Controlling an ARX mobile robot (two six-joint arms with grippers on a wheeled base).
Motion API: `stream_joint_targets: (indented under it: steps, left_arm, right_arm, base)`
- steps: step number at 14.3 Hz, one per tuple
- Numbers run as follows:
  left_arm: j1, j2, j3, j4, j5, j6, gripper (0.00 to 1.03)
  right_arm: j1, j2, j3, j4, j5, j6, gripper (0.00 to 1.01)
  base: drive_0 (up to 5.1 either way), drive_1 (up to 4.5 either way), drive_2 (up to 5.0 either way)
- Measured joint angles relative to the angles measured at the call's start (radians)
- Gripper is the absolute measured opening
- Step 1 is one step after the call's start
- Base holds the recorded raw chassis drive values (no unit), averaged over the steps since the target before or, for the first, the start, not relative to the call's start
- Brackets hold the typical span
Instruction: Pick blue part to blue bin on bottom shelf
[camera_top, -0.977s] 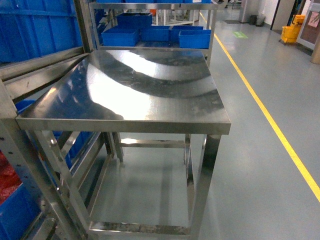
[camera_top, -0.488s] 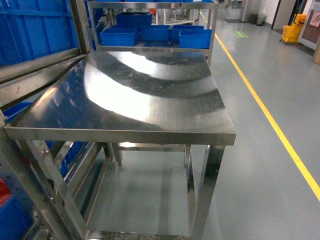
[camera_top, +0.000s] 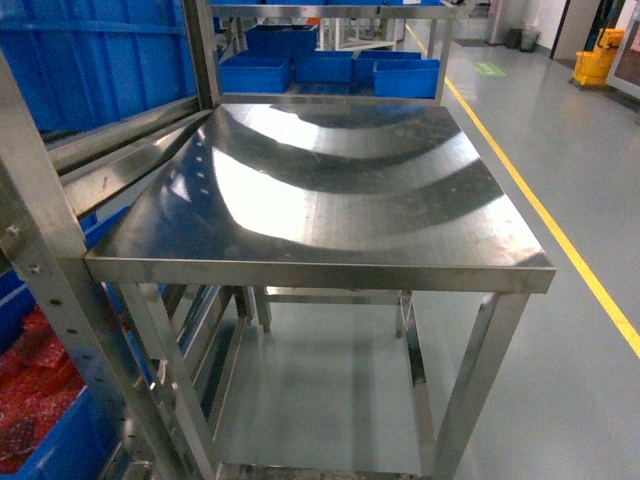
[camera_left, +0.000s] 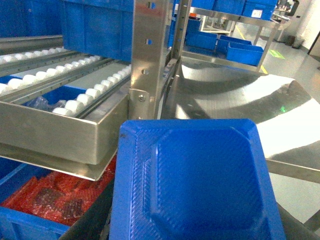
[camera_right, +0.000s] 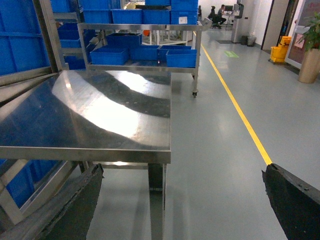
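Steel rack (camera_top: 60, 290) on the left, shiny table (camera_top: 330, 190) ahead, red-filled bin (camera_left: 45, 200) low in the rack. Blue part (camera_left: 195, 185) filling the left wrist view, seemingly carried; grip itself hidden, cannot tell. Right gripper (camera_right: 185, 200) spread wide, holding nothing. By judgement, pick done; 1 step left: lowering into a blue bin on the bottom shelf, not seen here.

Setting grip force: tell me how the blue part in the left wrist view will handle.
The blue part looks like thin moulded plastic, shallow and hollow, so probably light. Its stepped walls and rim likely keep it fairly stiff. The smooth, slightly glossy surface may allow slipping.
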Motion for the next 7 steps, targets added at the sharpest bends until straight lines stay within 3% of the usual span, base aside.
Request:
stream_joint_targets:
  steps: [7]
  left_arm:
    - [0.000, 0.000, 0.000, -0.002, -0.002, 0.000, 0.43]
  right_arm:
    - [0.000, 0.000, 0.000, 0.002, 0.000, 0.000, 0.98]
  base:
    - [-4.7, 2.74, 2.7]
